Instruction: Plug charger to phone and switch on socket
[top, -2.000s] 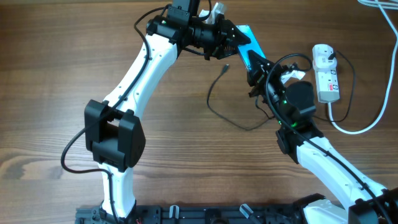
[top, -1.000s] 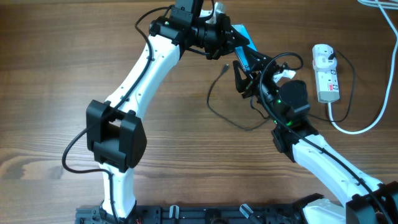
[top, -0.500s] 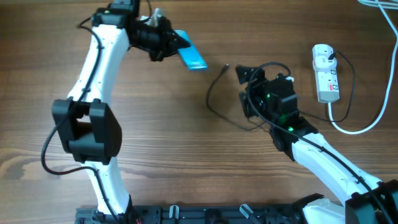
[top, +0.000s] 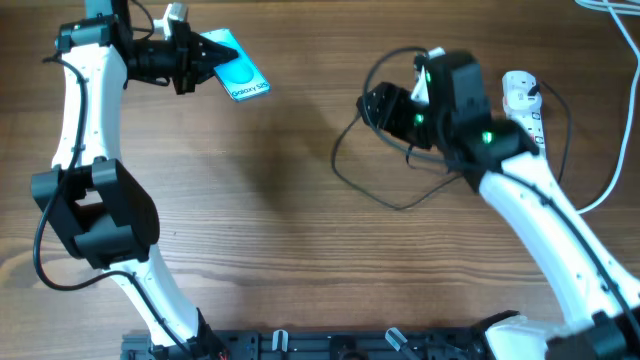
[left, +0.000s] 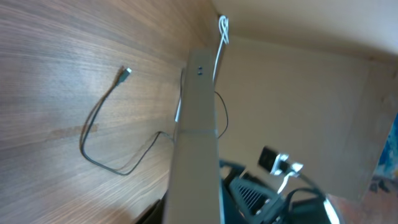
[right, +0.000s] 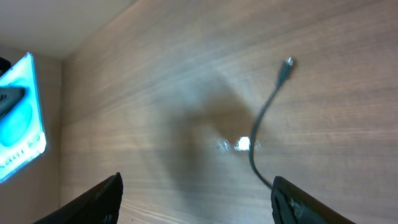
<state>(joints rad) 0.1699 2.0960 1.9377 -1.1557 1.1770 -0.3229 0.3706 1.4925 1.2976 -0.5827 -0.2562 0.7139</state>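
Your left gripper (top: 203, 52), clamped on the phone (top: 240, 74), has swung well clear of your right gripper (right: 199, 204), which stands wide, apparently empty, charger (right: 283, 71) tip just ahead.

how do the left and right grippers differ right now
The left gripper is shut on the phone and holds it in the air; the right gripper is open and holds nothing. The left gripper is far from the charger, while the right gripper hangs right above its tip. Both are raised off the table.
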